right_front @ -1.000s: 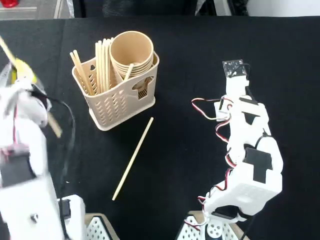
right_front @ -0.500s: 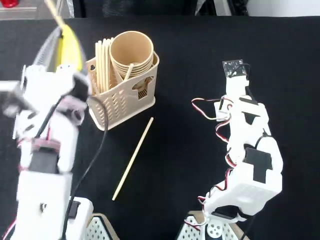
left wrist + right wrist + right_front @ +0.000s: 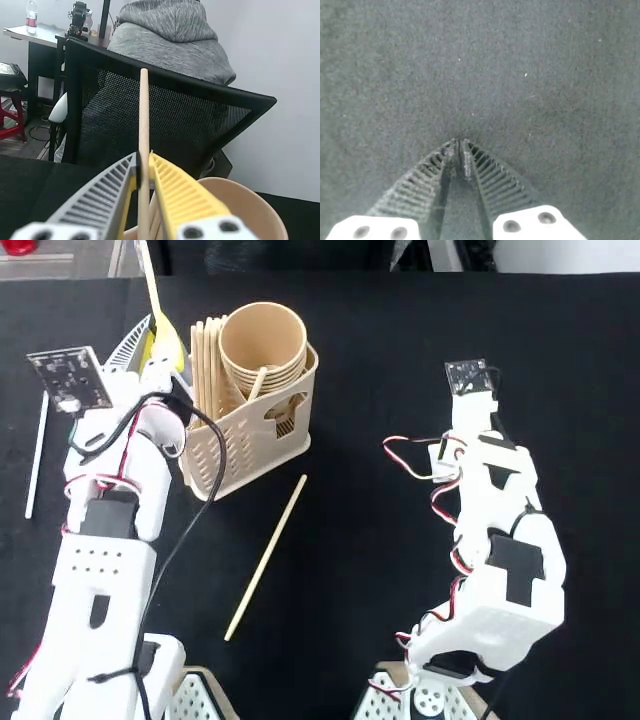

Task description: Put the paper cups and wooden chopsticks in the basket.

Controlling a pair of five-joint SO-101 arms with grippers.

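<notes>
A beige slotted basket [image 3: 250, 435] stands at the back left of the black table. It holds a stack of paper cups [image 3: 263, 340] and several wooden chopsticks [image 3: 207, 360]. My left gripper [image 3: 150, 340] hangs just left of the basket, shut on one chopstick [image 3: 143, 150] that stands upright between its grey and yellow fingers. The cup rim [image 3: 245, 205] lies just beyond them. One loose chopstick [image 3: 266, 556] lies on the table in front of the basket. My right gripper [image 3: 459, 150] rests shut and empty, close over the black cloth, on the folded right arm [image 3: 490, 500].
A thin white stick [image 3: 36, 455] lies near the table's left edge. Behind the table stands a black mesh chair [image 3: 165, 120] with a person in a grey hooded top. Open black cloth lies between the two arms.
My left arm has swung from the far left edge toward the basket, carrying the chopstick and turning it upright. The white stick at the left edge is uncovered. The right arm has stayed still.
</notes>
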